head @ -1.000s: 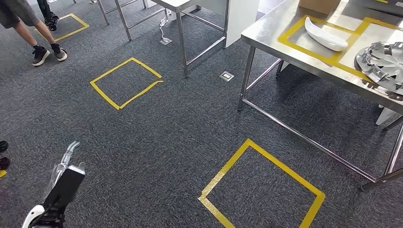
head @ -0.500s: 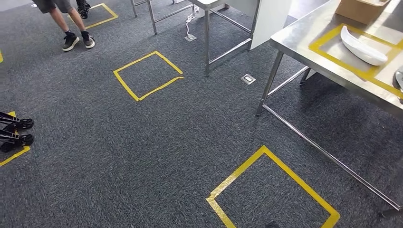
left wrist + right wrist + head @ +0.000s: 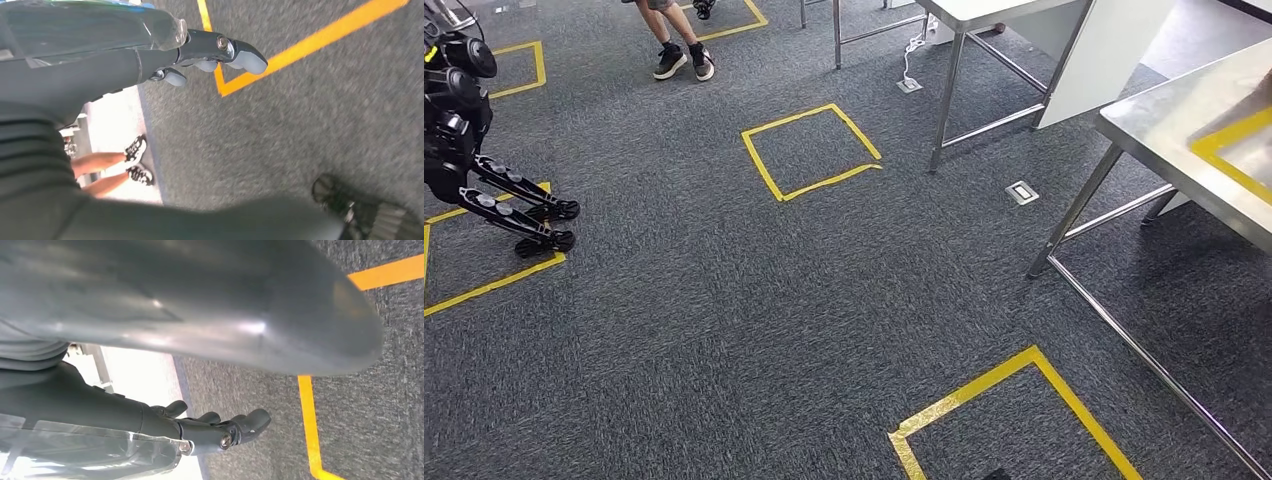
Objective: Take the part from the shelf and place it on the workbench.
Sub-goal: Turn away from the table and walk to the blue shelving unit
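The steel workbench (image 3: 1169, 125) stands at the right edge of the head view, with a corner of yellow tape (image 3: 1229, 150) marked on its top. In the left wrist view my left hand (image 3: 210, 52) hangs over the grey carpet, fingers stretched out and holding nothing. My right hand (image 3: 220, 427) in the right wrist view also hangs above the carpet, its fingers loosely curved and empty.
A black legged machine (image 3: 474, 150) stands at the far left on a taped square. A person's legs (image 3: 679, 45) are at the top. Another metal table (image 3: 984, 15) with a white panel (image 3: 1109, 50) stands behind. Yellow tape squares (image 3: 809, 150) (image 3: 1014, 400) mark the carpet.
The camera has swung left: the workbench has slid to the right edge, taking the white part and grey disc out of frame. The black machine has come in at the left.
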